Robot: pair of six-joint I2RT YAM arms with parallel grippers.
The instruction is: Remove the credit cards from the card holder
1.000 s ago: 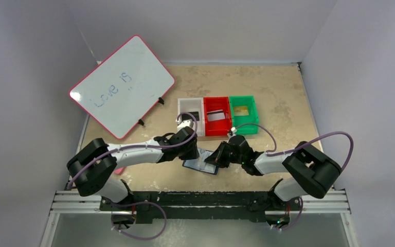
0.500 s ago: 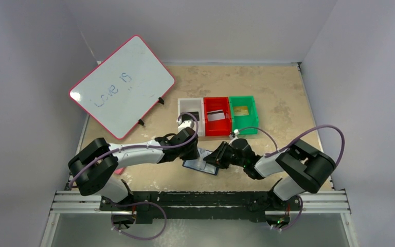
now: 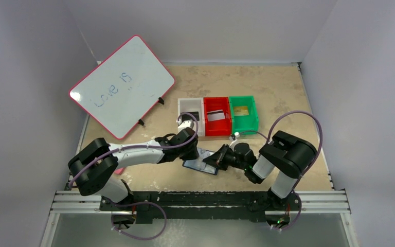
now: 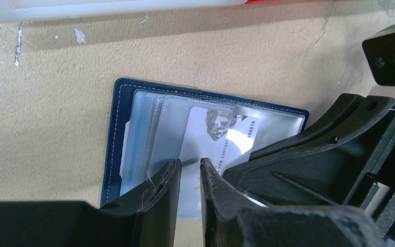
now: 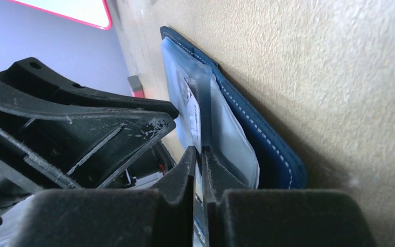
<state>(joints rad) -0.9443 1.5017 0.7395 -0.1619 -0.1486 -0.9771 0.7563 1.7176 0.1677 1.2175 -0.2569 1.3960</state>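
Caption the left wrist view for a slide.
Left gripper's fingers are parted over the open card holder; a white card remains inside.

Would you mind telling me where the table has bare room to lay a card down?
Bare table runs behind the white, red and green bins, and right of the green bin. It is crowded near the front, where both grippers meet over the card holder.

The right arm's elbow (image 3: 288,152) has been swung inward and leftward; the right gripper (image 3: 217,157) has seemingly been nudged slightly.
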